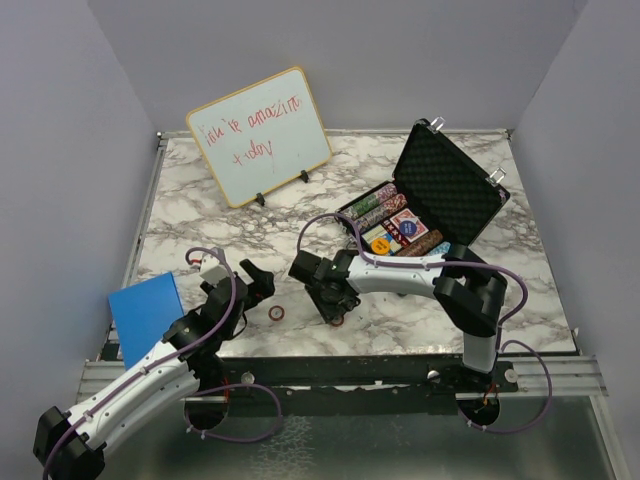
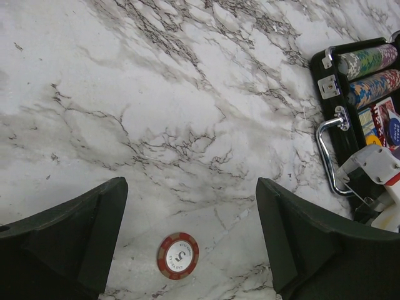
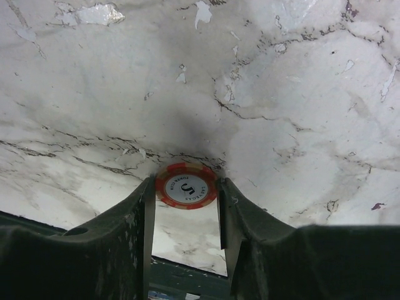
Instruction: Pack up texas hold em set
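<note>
1. The black briefcase (image 1: 445, 195) sits open at the back right of the marble surface (image 1: 190, 215), with its bumpy foam lid up. Rows of coloured chips (image 1: 372, 208) and red card decks (image 1: 408, 222) lie inside.
2. The right fingers (image 3: 125, 231) pinch a red chip (image 3: 186, 185) down on the surface, in front of the case. It shows a "5".
3. The left fingers (image 2: 87, 231) are spread wide. The other red chip (image 2: 178, 255), also a "5", lies on the marble below them and touches neither.
4. Only the left wrist view shows the silver handle (image 2: 328, 156). Only the top view shows the whiteboard (image 1: 260, 135) with red writing.
</note>
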Robot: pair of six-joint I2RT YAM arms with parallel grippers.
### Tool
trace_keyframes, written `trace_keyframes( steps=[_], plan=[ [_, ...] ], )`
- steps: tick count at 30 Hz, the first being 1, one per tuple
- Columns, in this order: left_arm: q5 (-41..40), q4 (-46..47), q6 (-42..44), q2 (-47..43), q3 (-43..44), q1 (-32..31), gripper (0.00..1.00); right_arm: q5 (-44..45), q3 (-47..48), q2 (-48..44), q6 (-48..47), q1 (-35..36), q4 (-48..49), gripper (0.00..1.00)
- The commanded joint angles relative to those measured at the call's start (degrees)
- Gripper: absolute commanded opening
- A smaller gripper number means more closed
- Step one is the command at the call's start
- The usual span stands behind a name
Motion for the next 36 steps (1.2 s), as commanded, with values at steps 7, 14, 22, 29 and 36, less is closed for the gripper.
trace_keyframes(
  steps=[7, 14, 22, 29, 36],
  plan=[
    [-4.87, -3.64, -0.55, -0.09, 1.71, 0.12, 0.91, 1.32, 4.64, -1.73, 0.92, 0.86, -3.23, 0.4],
    [-17.34, -13.01, -6.57, -0.12, 6.93, 0.12, 0.91, -0.22, 8.29, 1.33, -0.48, 1.33, -1.36, 0.41],
    [-31.36, -19.91, -10.31, -1.97, 14.72, 0.13, 0.91, -1.53, 16.66, 8.59, -2.84, 2.28, 0.36, 0.41],
    [-39.22, -22.7, -7.14, -3.8, 19.33, 0.1, 0.91, -2.88, 25.06, 14.42, -4.42, 3.3, -0.59, 0.41],
    [-41.24, -25.65, -7.43, -4.67, 22.66, 0.12, 0.91, -4.01, 28.9, 16.96, -5.75, 4.13, -1.26, 0.41]
  ],
)
